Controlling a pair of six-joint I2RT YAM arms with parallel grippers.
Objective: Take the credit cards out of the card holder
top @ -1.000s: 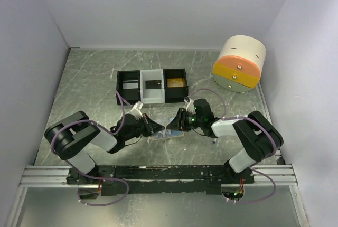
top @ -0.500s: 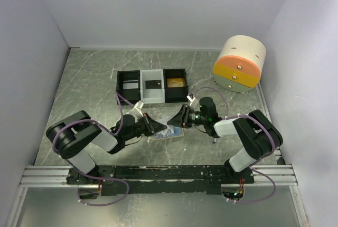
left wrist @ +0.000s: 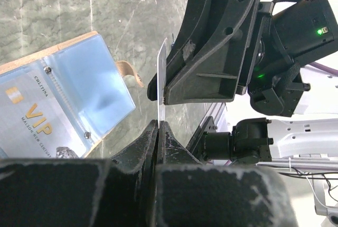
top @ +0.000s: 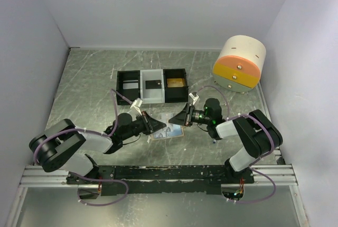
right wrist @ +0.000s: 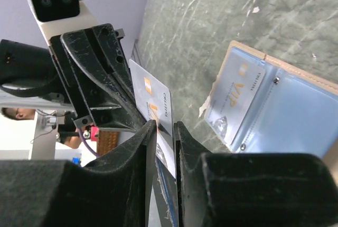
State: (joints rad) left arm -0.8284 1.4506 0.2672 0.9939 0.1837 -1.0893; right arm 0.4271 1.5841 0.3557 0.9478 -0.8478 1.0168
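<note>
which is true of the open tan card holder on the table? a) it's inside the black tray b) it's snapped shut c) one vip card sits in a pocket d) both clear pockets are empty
C: the tan bifold card holder with pale blue clear pockets lies spread open, and a white VIP card shows inside one of its pockets.

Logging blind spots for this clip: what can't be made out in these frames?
- Right wrist: the right hand hides the lower part of the white plastic card; whether it grips the card is unclear.
- Left wrist: card seen edge-on, face unseen; the left hand and the frame edge cut off the open tan card holder.
- Top: contents of the black-and-white three-compartment tray are too small.
</note>
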